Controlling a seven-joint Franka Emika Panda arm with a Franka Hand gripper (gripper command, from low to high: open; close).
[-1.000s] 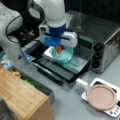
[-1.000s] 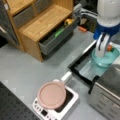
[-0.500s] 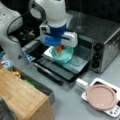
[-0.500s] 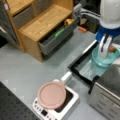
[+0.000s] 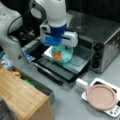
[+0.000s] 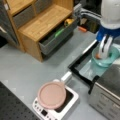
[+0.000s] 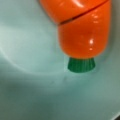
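Observation:
A teal bowl (image 5: 68, 57) (image 6: 110, 61) sits on the glass tray of the open oven door (image 5: 75, 65) (image 6: 86, 71). An orange toy carrot (image 5: 58, 55) (image 6: 98, 56) with a green stem is inside the bowl. The wrist view shows the carrot (image 7: 82, 32) close up over the bowl's teal floor (image 7: 30, 75), with no fingers in sight. My gripper (image 5: 59, 51) (image 6: 105, 53) hangs straight over the bowl in both front views, its white hand above the carrot.
The steel toaster oven (image 5: 102, 37) (image 6: 110, 95) stands behind the open door. A pink plate (image 5: 101, 97) (image 6: 51, 95) rests on a white cooktop. A wooden cabinet (image 5: 22, 100) (image 6: 42, 22) has an open drawer (image 6: 58, 35) holding small items.
The gripper has opened wider; it stays over the bowl with the carrot at its fingertips, perhaps slightly lower.

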